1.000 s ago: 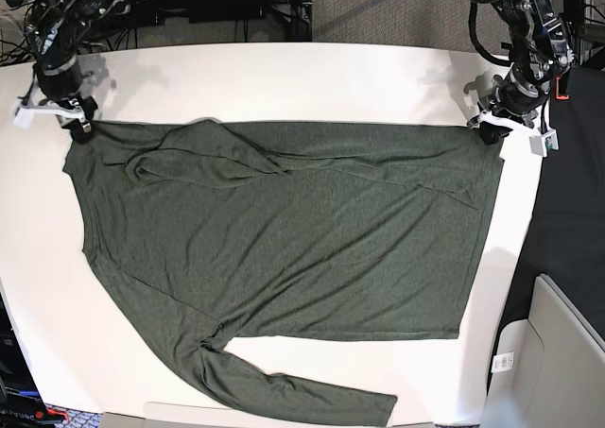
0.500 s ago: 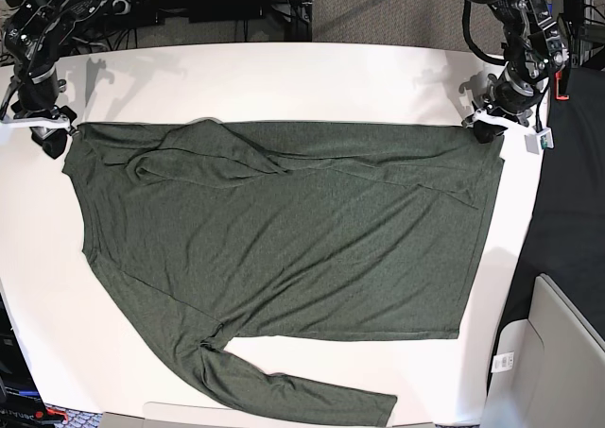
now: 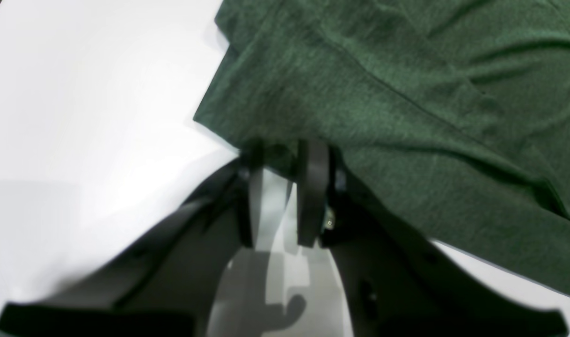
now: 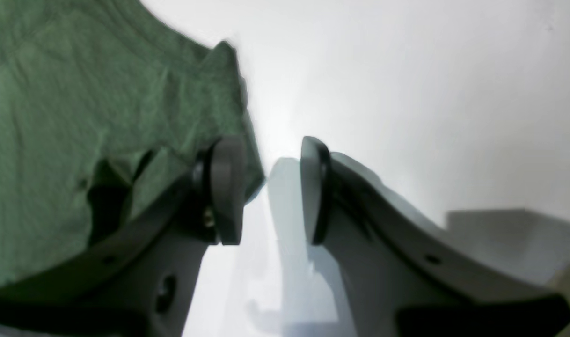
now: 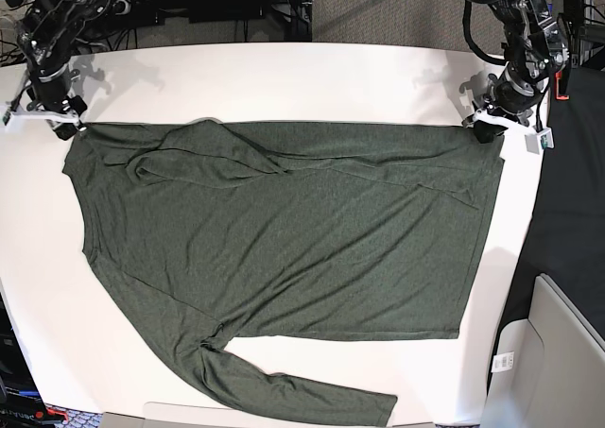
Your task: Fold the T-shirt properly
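Green T-shirt spread flat on the white desk, a robot hand at each far corner.

The T-shirt [image 5: 284, 230] lay opened out across the desk [image 5: 284, 78], one long sleeve trailing along the near edge and the other folded over its chest. The left hand [image 3: 281, 154] sat at the shirt's far corner, its fingers [image 3: 313, 187] parted above the hem. The right hand [image 4: 271, 154] stood spread just beside the opposite corner, nothing between its fingers [image 4: 226, 187], one of them against the cloth's edge.
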Action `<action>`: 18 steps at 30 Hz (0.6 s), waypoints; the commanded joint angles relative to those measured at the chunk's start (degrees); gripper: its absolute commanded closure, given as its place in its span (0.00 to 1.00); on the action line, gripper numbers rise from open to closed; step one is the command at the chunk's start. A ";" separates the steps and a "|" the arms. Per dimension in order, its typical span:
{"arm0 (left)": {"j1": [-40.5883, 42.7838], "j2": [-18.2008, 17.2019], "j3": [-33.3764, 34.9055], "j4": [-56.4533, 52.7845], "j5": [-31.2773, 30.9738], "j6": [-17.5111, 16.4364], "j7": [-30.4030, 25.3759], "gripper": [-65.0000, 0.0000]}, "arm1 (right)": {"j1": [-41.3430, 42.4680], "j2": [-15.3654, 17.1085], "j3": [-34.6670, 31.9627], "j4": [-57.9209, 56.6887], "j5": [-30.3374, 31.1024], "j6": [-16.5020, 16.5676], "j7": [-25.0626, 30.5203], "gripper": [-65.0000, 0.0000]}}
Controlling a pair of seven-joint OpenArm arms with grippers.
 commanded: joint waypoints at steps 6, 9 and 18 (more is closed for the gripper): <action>-0.19 -0.83 -0.20 1.00 -0.29 -0.26 -0.84 0.80 | 2.08 -0.76 -2.16 -0.42 0.16 0.51 0.83 0.68; -0.19 -0.83 -0.46 1.09 -0.29 -0.26 -0.84 0.80 | 2.08 -0.93 -2.51 -0.34 -0.98 0.42 0.74 0.68; -0.19 -0.83 -0.37 1.00 -0.29 -0.26 -0.84 0.80 | -0.91 -0.84 -2.07 4.94 -0.98 0.42 0.74 0.68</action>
